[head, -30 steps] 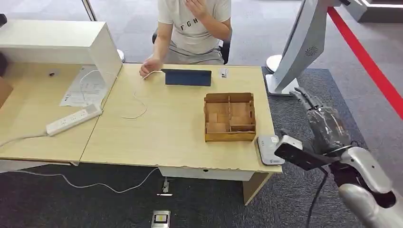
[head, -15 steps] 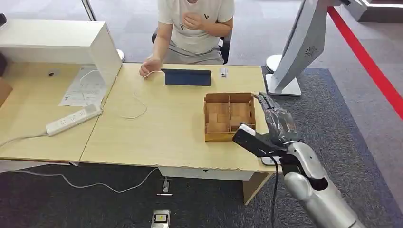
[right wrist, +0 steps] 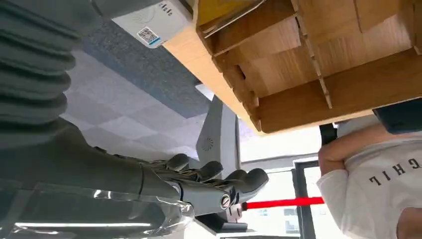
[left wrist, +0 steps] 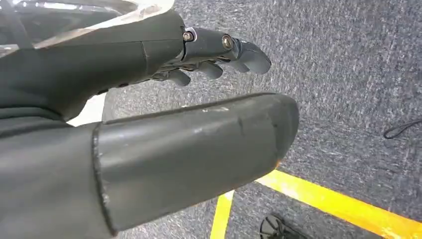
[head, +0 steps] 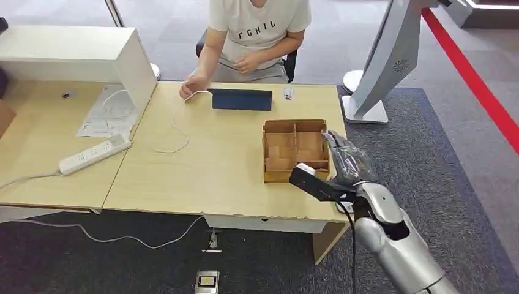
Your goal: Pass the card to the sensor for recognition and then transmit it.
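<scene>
The right hand (head: 347,160) hovers with fingers extended and apart, holding nothing, just above the near right corner of the wooden divider box (head: 295,150) on the desk (head: 202,165), so the step in hand looks like the reach for the card. A yellowish card (right wrist: 226,11) seems to lie in the box compartment nearest the white sensor (right wrist: 152,21) at the desk's right edge (hard to confirm). Next, the fingers must drop into that compartment and pinch the card; the left hand (left wrist: 149,99) hangs over carpet, fingers loosely extended, empty.
</scene>
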`<control>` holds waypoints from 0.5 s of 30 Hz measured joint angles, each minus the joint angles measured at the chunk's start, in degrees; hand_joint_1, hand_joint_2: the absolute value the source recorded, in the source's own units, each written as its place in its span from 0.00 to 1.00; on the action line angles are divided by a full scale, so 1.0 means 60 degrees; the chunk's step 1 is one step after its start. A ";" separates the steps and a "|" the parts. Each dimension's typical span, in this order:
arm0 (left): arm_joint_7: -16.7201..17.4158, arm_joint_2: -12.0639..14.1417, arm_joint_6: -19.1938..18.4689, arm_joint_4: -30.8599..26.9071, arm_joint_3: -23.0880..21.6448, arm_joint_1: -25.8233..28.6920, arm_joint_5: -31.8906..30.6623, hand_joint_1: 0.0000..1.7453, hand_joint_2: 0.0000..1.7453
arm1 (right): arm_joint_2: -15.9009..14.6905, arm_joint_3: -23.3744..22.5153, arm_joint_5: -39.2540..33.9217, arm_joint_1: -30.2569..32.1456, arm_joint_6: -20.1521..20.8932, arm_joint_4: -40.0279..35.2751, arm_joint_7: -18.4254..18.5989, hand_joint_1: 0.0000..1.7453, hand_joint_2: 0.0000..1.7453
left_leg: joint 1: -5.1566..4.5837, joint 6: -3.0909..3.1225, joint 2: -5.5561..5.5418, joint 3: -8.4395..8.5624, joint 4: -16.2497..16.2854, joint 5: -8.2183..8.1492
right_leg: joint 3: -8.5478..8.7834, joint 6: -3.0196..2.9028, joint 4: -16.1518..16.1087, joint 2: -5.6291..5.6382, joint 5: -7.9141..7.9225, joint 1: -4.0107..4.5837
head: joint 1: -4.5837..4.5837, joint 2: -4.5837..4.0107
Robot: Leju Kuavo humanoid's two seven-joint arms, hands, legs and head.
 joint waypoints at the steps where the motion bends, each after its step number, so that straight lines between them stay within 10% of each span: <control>1: -0.0004 0.0000 -0.0004 -0.0004 0.0004 0.0003 0.0000 0.00 0.00 | 0.0025 -0.0026 0.0029 -0.0023 0.0025 0.0033 -0.0015 0.00 1.00 | 0.0000 0.0000 -0.0001 0.0000 0.0000 0.0000 | 0.0000 0.0000 0.0001 0.0000 0.0000 0.0000 | 0.0000 0.0000; 15: -0.0036 0.0000 -0.0102 -0.0004 0.0007 0.0014 -0.0051 0.00 0.00 | 0.0120 -0.0193 0.0933 -0.0254 0.0251 0.0080 -0.0408 0.00 1.00 | -0.0001 -0.0001 0.0000 -0.0001 0.0001 0.0000 | 0.0000 -0.0002 0.0000 0.0000 0.0001 0.0000 | 0.0000 0.0000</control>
